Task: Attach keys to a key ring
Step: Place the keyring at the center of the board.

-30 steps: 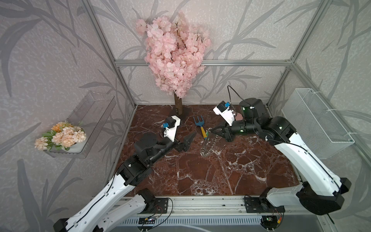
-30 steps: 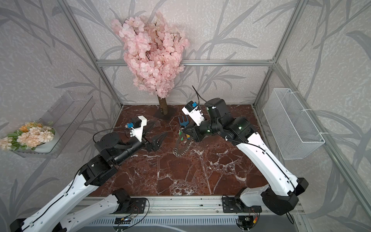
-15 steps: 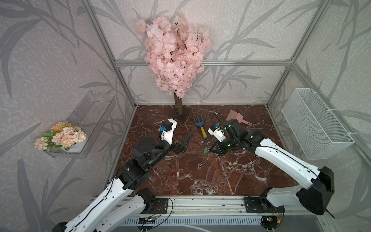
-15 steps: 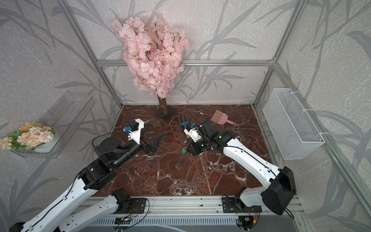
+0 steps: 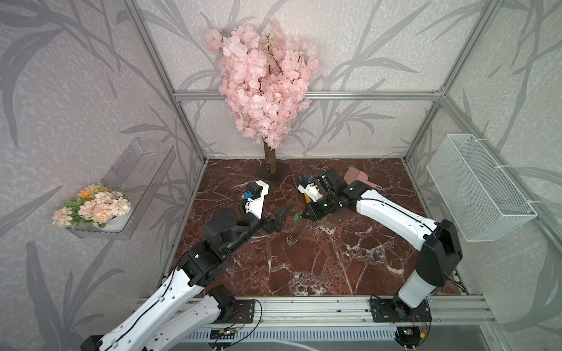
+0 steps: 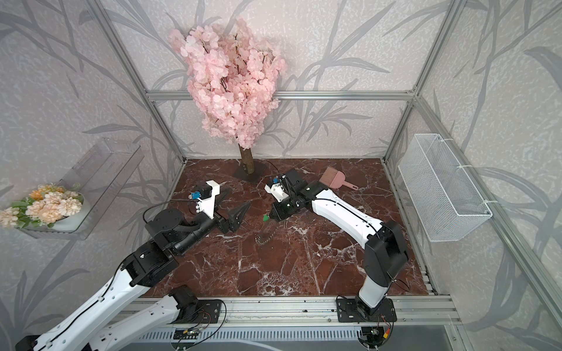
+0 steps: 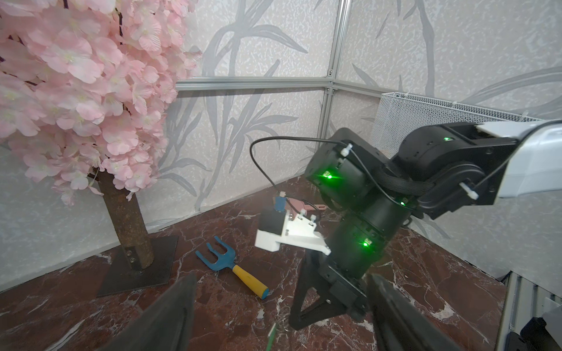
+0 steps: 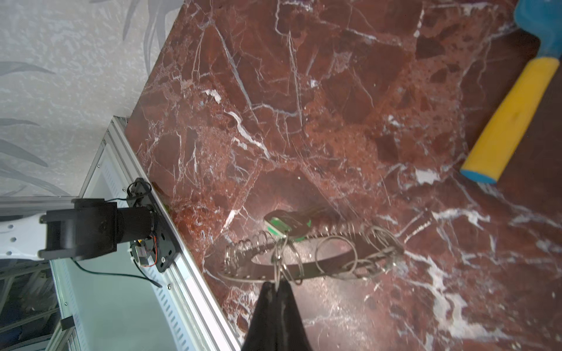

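Red marble tabletop (image 5: 334, 258), leaf-patterned walls (image 5: 76, 91)

Top views: high front, facing down, same scene. Wrist cams close; share fork (image 7: 233, 268).

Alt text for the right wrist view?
The shut right gripper pinches a split ring on the key ring, over the marble table. The green-tagged key sits beyond the ring; a blue-and-yellow toy fork lies nearby.
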`<action>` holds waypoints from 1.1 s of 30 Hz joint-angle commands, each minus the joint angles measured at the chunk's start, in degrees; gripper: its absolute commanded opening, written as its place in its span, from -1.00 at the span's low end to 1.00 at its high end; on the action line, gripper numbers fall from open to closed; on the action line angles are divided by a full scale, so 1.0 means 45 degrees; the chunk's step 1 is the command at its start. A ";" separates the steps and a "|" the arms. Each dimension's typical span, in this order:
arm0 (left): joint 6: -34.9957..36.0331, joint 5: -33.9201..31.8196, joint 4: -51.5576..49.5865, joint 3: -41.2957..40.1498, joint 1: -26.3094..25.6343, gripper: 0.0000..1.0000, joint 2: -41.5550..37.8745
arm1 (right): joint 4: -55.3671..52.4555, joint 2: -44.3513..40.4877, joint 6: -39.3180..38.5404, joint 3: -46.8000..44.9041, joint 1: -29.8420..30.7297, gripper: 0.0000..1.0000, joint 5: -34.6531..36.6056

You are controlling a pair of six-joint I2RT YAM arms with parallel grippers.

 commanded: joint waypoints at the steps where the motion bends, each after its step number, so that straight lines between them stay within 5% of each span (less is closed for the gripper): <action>1: -0.0181 -0.0018 0.0444 -0.0119 0.0062 0.78 -0.0106 | 0.0492 0.0450 -0.0201 0.0773 0.0113 -1.00 -0.0545; 3: -0.0244 0.0055 0.0507 -0.0177 0.0067 0.78 -0.0134 | 0.1225 0.0201 -0.0261 -0.0235 0.0155 -1.00 -0.0559; 4: -0.0265 0.0095 0.0554 -0.0238 0.0069 0.78 -0.0135 | 0.1664 -0.0039 -0.0200 -0.1003 0.0147 -0.84 -0.0564; 6: -0.0292 0.0232 0.0711 -0.0398 0.0077 0.78 -0.0111 | 0.2968 -0.1099 0.0186 -0.3426 0.0138 -0.20 -0.0458; 9: -0.0367 0.0358 0.0826 -0.0517 0.0082 0.78 0.0009 | 0.5097 -0.3529 0.1549 -0.7309 0.0138 0.29 0.0102; 10: -0.0368 0.0402 0.0847 -0.0547 0.0098 0.78 0.0035 | 0.5654 -0.4514 0.2103 -0.8497 0.0135 0.96 0.0335; 14: -0.0408 0.0450 0.1221 -0.0742 0.0143 0.79 0.0197 | 0.5697 -0.8792 0.3279 -1.1067 0.0133 0.98 0.2207; 19: 0.0509 -0.0422 0.1251 -0.0270 0.0118 1.00 0.1037 | 0.4387 -1.1559 0.2732 -1.0746 -0.0056 0.98 0.4890; 25: 0.0890 -0.0442 0.1007 0.1372 0.0085 1.00 0.1232 | 0.4045 -1.0149 0.1861 -0.8463 -0.0214 0.98 0.6296; 30: 0.2212 0.1300 0.5348 -0.1145 0.0087 1.00 -0.0651 | 0.4380 -0.8087 0.1269 -0.6400 -0.0214 0.98 0.6909; 33: 0.1352 -0.1264 0.5417 -0.0733 0.0134 1.00 0.0467 | 0.7125 -0.7416 0.0616 -0.6826 -0.0264 0.98 0.7306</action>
